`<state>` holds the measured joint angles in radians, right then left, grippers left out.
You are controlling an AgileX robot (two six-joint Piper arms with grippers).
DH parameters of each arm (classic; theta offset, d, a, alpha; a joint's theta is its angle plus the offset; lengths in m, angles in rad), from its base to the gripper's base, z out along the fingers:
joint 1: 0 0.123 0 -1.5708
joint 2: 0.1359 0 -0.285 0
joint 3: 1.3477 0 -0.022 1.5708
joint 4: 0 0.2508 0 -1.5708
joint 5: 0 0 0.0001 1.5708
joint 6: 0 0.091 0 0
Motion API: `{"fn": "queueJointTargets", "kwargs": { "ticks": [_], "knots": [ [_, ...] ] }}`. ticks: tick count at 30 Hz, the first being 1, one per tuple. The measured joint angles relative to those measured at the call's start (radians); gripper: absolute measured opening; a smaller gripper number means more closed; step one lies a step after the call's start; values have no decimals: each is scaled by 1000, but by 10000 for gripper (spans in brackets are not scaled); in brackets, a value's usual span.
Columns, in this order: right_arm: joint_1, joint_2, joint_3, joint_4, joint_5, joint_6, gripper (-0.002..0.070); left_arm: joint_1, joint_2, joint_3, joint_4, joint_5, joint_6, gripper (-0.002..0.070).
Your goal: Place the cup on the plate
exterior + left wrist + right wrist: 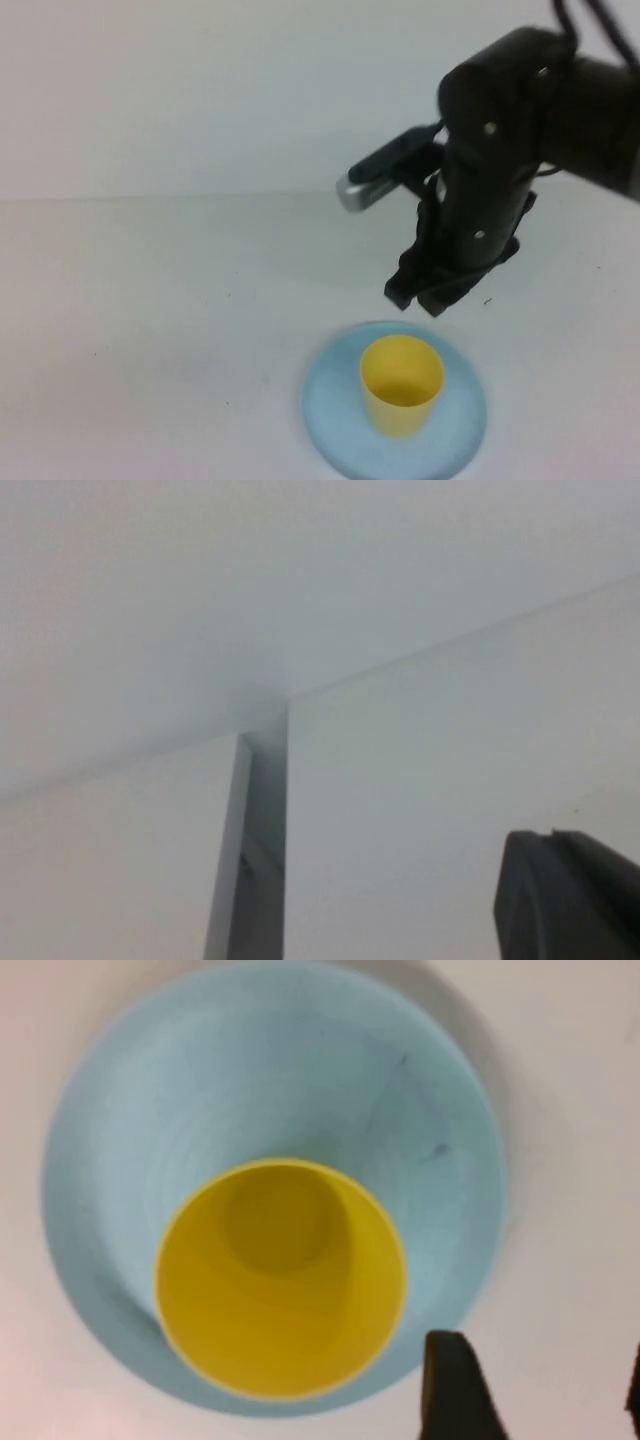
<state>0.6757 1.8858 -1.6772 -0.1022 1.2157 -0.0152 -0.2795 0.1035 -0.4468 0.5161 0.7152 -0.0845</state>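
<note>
The small yellow plastic cup (401, 384) stands upright on the round light-blue plastic plate (335, 415), placement apparently done; the right gripper (432, 296) hangs above it, fingers (455, 1390) apart, empty (likely released); the left gripper (570, 895) sits off-scene, fingers closed, empty.

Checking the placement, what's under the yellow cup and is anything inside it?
The small yellow plastic cup stands upright on the round light blue plate, empty inside. The plate's patch beneath it is hidden. Right hand hovers above, left hand elsewhere.
</note>
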Motion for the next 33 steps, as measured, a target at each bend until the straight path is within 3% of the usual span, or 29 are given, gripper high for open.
{"fn": "queueJointTargets", "kwargs": {
  "ticks": [8,14,17,22,26,29,33],
  "knots": [
    [0,-211,28,7,2,15,353,175,0,0,-3,-127,-7,3],
    [17,-408,180,70,-174,15,289,322,0,0,-3,-241,-128,0],
    [64,-499,323,80,-322,15,225,344,0,0,-3,-305,-176,0],
    [172,-653,608,86,-616,-12,55,345,2,0,-1,-326,-193,0],
    [221,-776,806,86,-821,-15,12,345,4,0,1,-326,-193,0],
    [231,-864,928,86,-912,-15,4,345,4,0,-67,-312,-126,0],
    [232,-977,1025,86,-940,-17,1,345,4,0,-409,-259,272,0]
  ]
}}
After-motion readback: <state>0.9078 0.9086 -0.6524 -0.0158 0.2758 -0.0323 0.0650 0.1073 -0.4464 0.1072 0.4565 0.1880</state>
